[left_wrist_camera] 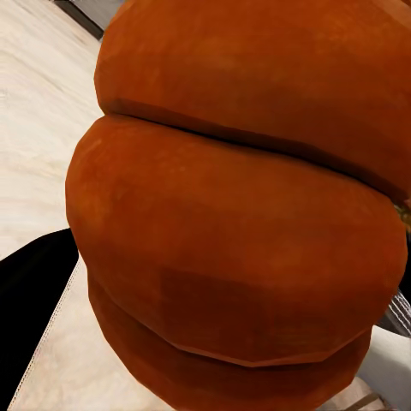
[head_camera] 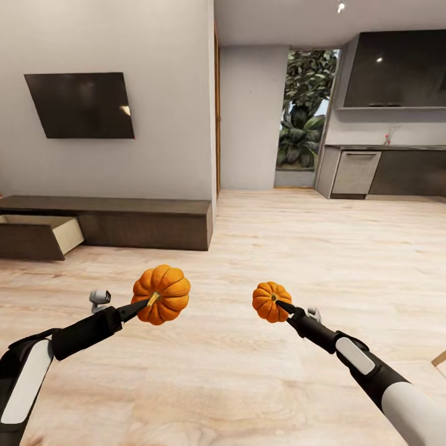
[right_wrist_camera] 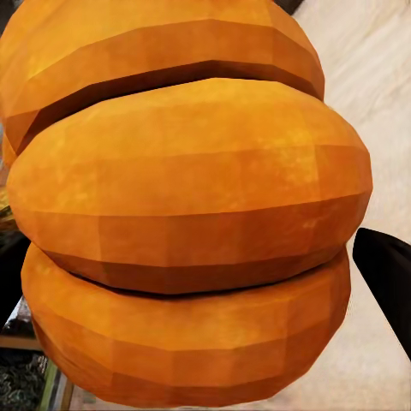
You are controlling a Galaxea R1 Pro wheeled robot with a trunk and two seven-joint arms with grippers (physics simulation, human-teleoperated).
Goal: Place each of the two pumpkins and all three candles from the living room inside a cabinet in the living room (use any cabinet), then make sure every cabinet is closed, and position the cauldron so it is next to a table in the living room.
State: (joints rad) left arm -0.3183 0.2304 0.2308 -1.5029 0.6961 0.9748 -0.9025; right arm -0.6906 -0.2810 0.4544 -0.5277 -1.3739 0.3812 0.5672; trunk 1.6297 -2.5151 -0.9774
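While both arms hover above the plank floor, each gripper is clamped across a pumpkin's body.

The left gripper (head_camera: 147, 303) holds the bigger pumpkin (head_camera: 161, 294), the right gripper (head_camera: 283, 305) the smaller pumpkin (head_camera: 271, 301); such wide grips could slip on the way to the cabinet (head_camera: 124, 221), whose drawer (head_camera: 38, 235) stands open.

The bigger pumpkin (head_camera: 161, 295) is orange and ribbed, held up off the wood floor by its body, well apart from the smaller pumpkin (head_camera: 271, 301), also in the air. The long dark-brown cabinet (head_camera: 148, 221) stands against the wall, one drawer (head_camera: 37, 235) pulled open, pale inside.
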